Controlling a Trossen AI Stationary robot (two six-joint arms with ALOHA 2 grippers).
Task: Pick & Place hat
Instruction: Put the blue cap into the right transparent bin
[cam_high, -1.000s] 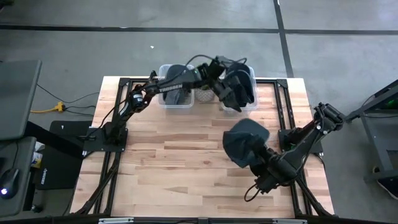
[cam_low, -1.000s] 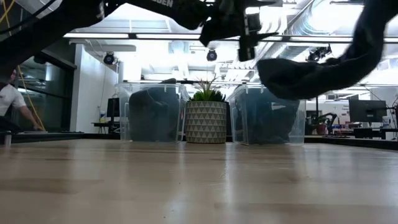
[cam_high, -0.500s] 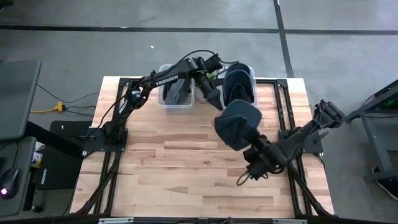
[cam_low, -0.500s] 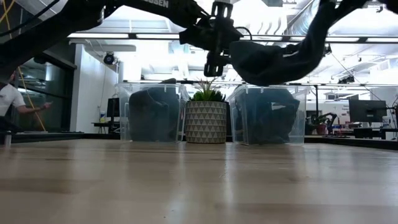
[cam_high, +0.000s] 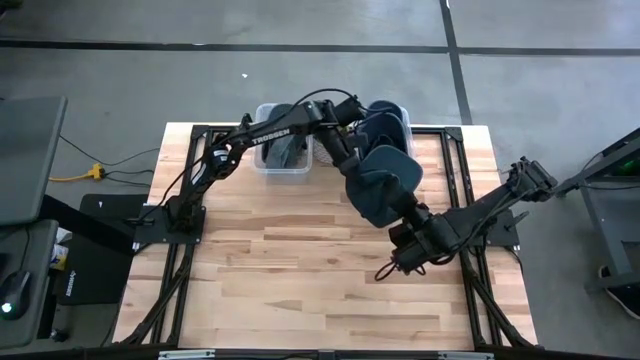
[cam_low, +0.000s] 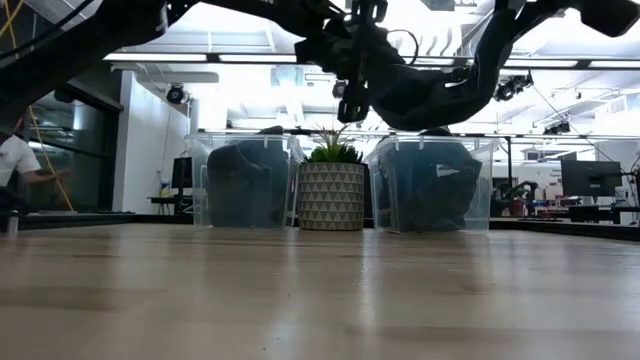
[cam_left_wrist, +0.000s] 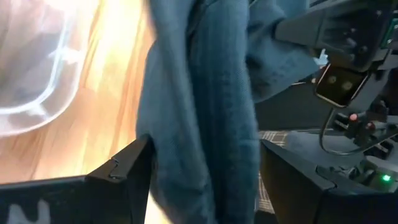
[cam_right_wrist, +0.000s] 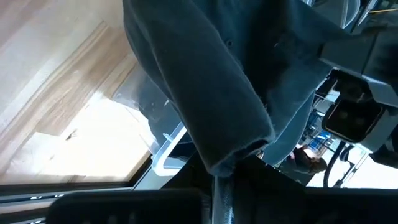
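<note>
My right end effector (cam_right_wrist: 227, 180) was clamped tight on the hat (cam_high: 383, 183), held in the air above the counter (cam_high: 280, 260) just short of the right bin (cam_high: 404, 122). My left end effector (cam_left_wrist: 202, 180) stood partly open astride the hanging cloth, gripping nothing. I judged a tug-of-war or drop likely if releases mistimed. Both arms reached inward, meeting mid-counter.

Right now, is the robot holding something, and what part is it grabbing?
Yes. The right gripper is pinching the dark hat by its edge, up in the air. The left gripper is open around the hat's fabric.
</note>
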